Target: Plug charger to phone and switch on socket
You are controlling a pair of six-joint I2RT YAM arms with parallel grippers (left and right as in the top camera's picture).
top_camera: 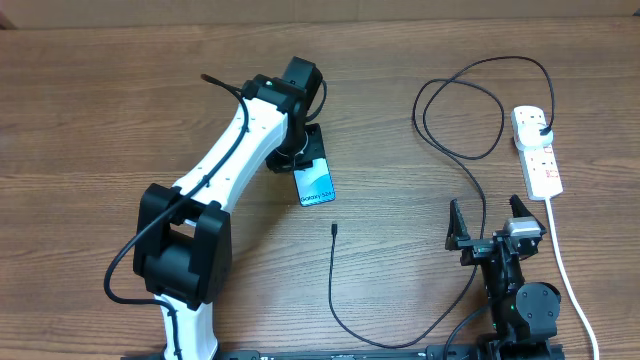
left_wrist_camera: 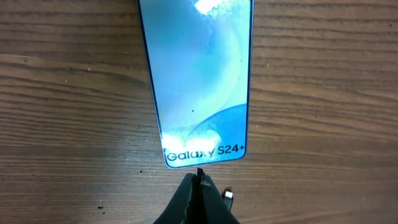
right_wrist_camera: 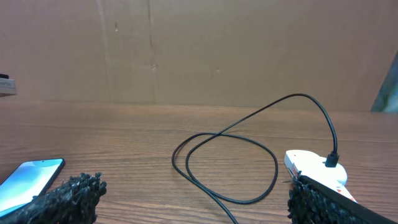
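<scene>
1. Right gripper sits by the near edge of the table, right of middle. Its jaws are wide apart with nothing between them.
2. The charger cable sweeps along the near edge. One leg rises toward the table's middle and the other passes up close by the right gripper's fingers.
3. Charger connector tip lies loose on the bare wood, between the near edge and the phone. It is clearly apart from the phone and not plugged in.
4. Phone lies flat and screen up around the table's middle, slightly tilted. Its "Galaxy S24+" end is nearer the connector tip.
5. Left gripper has its jaws pressed together and holds nothing. In the left wrist view the tips sit just off the phone's short edge with the text; can't tell if they touch it.
6. The left arm reaches from the near left edge, and its wrist overlaps the phone's far end in the overhead view.
7. Socket, a white power strip, lies by the right edge toward the far right corner, running lengthwise near to far.
8. The charger's black plug sits in an outlet at the socket's far end, and the cable loops over the far right of the table.
9. Red switch marks show on the socket, too small to read as on or off.
10. White cord runs from the socket's near end toward the near right corner.
</scene>
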